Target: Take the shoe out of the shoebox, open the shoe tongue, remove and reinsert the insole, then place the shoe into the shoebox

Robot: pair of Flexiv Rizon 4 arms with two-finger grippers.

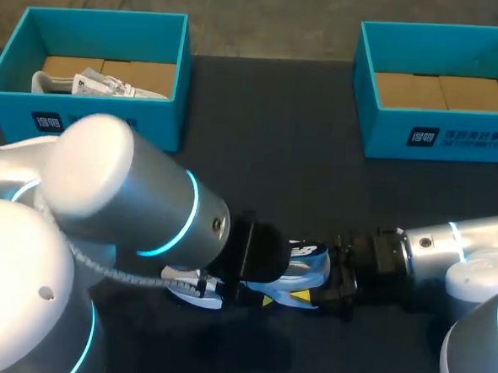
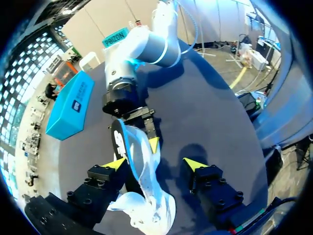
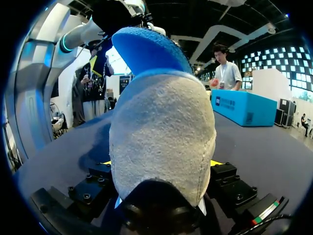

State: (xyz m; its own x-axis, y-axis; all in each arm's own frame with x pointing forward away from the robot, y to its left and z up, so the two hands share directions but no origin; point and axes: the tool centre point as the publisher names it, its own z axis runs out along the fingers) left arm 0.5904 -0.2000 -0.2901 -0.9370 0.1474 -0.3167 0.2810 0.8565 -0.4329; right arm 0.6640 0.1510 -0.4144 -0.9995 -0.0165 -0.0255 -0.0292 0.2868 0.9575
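Note:
A white and grey shoe (image 1: 298, 278) lies on the dark table between my two arms. Its grey heel (image 3: 161, 137) fills the right wrist view, where my right gripper (image 3: 160, 163) is shut on it from both sides. A blue insole (image 3: 146, 49) sticks up out of the heel end. In the left wrist view the raised insole is near one finger of my left gripper (image 2: 155, 164), which stands open above the shoe. My right gripper (image 2: 142, 122) shows there at the shoe's far end. In the head view my left arm hides most of the shoe.
A teal shoebox (image 1: 101, 114) at the back left holds another white shoe (image 1: 86, 83). A second teal shoebox (image 1: 438, 135) at the back right shows only its cardboard floor. Dark table lies between the boxes.

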